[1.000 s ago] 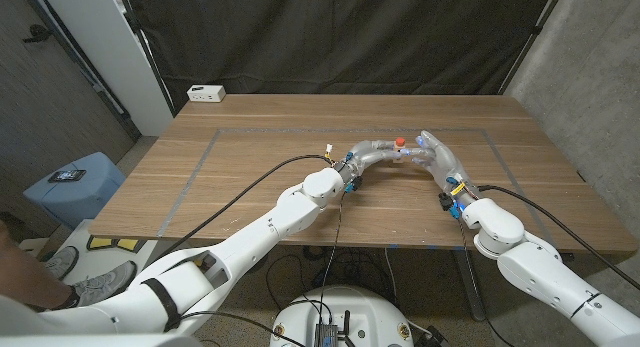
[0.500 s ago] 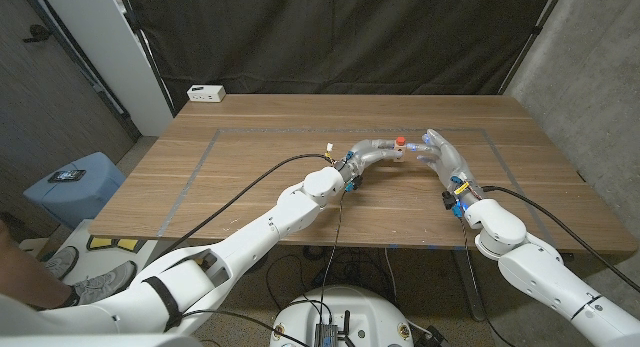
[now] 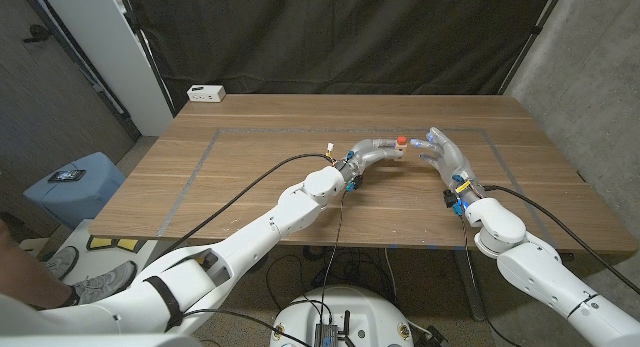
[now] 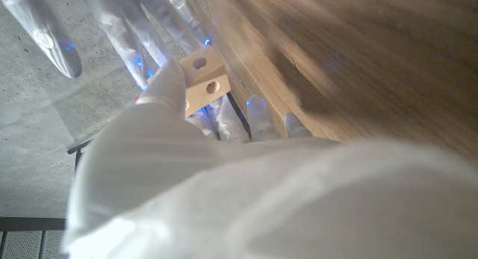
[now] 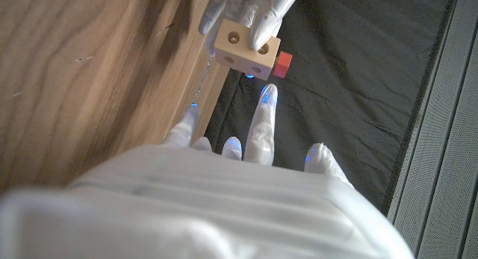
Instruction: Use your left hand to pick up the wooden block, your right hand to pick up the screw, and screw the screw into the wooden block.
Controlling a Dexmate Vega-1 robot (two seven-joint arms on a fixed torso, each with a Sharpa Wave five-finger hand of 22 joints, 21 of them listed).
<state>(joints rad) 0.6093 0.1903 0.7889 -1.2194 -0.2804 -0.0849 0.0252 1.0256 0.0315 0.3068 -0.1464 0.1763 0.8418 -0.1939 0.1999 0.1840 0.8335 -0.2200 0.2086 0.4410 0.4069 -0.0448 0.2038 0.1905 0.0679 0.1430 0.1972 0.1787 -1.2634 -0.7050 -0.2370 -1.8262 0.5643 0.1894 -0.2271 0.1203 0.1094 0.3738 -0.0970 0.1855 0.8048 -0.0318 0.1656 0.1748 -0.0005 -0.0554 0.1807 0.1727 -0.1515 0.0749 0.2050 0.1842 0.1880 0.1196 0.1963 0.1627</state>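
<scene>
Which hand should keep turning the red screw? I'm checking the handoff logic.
Probably the right hand: it is open beside the red screw, which already sits in the wooden block. The left hand is busy holding that block.

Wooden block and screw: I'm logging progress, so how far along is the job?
Done so far: the left hand holds the wooden block off the table, and the red screw already sits in it. In hand: the right hand, fingers apart, sits beside the screw. Left: possibly more turning; its depth is unclear.

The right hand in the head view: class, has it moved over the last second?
Yes. The right hand drew slightly right, away from the red-headed screw in the wooden block.
</scene>
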